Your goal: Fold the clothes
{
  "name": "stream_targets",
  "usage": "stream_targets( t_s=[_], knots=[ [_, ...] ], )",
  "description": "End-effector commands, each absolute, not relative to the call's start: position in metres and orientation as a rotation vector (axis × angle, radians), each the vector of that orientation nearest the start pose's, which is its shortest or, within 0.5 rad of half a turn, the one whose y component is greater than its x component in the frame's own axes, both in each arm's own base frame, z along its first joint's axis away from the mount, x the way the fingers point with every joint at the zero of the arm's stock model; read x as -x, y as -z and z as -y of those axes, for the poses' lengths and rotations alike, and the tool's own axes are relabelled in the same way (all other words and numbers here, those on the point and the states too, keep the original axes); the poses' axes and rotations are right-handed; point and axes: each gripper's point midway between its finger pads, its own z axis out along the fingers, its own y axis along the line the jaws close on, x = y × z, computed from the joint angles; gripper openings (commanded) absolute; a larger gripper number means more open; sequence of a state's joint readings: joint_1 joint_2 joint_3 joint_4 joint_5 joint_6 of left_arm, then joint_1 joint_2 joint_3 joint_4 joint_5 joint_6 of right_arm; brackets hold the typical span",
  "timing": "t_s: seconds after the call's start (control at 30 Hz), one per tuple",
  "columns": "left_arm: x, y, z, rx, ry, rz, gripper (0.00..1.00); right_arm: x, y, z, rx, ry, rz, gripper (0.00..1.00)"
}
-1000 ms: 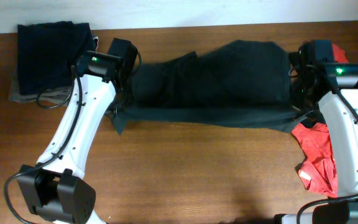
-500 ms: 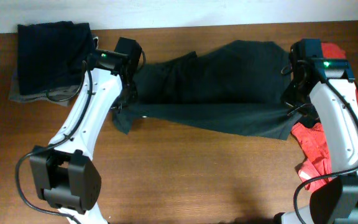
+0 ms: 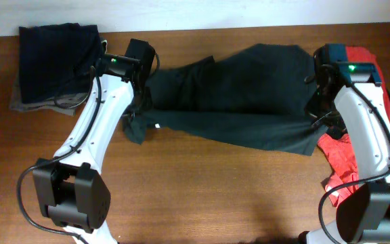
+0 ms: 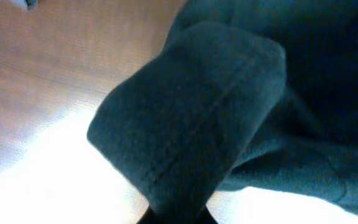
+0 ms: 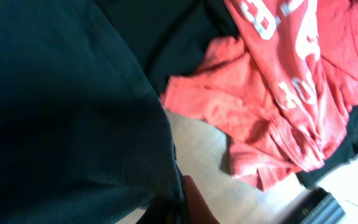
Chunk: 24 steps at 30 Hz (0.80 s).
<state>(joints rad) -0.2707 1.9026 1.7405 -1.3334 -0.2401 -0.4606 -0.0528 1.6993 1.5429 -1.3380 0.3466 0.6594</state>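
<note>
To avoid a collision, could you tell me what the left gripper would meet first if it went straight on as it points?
The dark garment bunched ahead of the left gripper; the wooden table seems just beyond, though depth is unclear.

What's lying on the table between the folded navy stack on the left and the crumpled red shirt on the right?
The overhead view shows a black fabric garment spread across that stretch, partly folded over itself.
</note>
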Motion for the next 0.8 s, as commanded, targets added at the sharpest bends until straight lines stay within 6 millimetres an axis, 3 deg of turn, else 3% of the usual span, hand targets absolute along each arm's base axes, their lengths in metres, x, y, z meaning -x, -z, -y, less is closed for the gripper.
stream_targets(
  t_s=[0.0, 0.17, 0.27, 0.63, 0.77],
  knots=[
    [-0.356, -0.135, 0.060, 0.258, -0.330, -3.047, 0.01, -0.300, -0.165, 0.086, -1.146, 0.563, -2.716, 0.04],
    [-0.319, -0.139, 0.052, 0.283, -0.435, -3.175, 0.01, -0.269, -0.172, 0.084, -1.167, 0.638, -2.798, 0.04],
    [-0.314, -0.140, 0.052, 0.277, -0.447, -3.189, 0.01, -0.265, -0.173, 0.086, -1.158, 0.665, -2.811, 0.04],
    [-0.358, -0.132, 0.063, 0.250, -0.323, -3.047, 0.01, -0.303, -0.158, 0.081, -1.052, 0.535, -2.795, 0.08],
    [-0.372, -0.119, 0.067, 0.211, -0.311, -3.033, 0.01, -0.319, -0.150, 0.082, -1.050, 0.511, -2.763, 0.07]
  ],
)
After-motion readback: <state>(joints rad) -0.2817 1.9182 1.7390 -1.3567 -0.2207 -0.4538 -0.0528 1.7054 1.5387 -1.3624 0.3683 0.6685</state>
